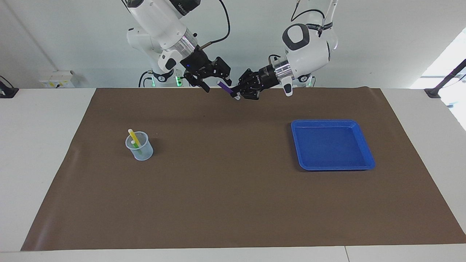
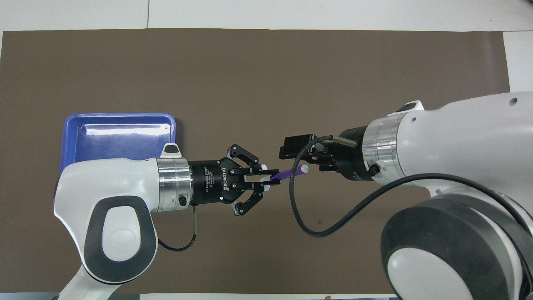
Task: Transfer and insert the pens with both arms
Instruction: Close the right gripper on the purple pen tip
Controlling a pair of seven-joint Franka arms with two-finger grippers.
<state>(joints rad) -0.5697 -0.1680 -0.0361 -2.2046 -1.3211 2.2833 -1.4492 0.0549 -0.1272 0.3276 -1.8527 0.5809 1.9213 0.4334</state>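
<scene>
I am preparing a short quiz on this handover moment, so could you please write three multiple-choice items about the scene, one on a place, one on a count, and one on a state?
1. Where is the slim purple pen?
A. In the shallow blue plastic tray
B. In the left hand
C. In the clear plastic cup

2. How many pens stand in the clear plastic cup?
A. None
B. Two
C. Three

3. How is the right hand?
A. Open
B. Shut on the purple pen
C. Shut on the cup

Key: 1 B, the left hand clamps its end in the air; 2 B, one yellow pen and one green pen; 3 A, the right hand gapes beside the pen's free tip.
</scene>
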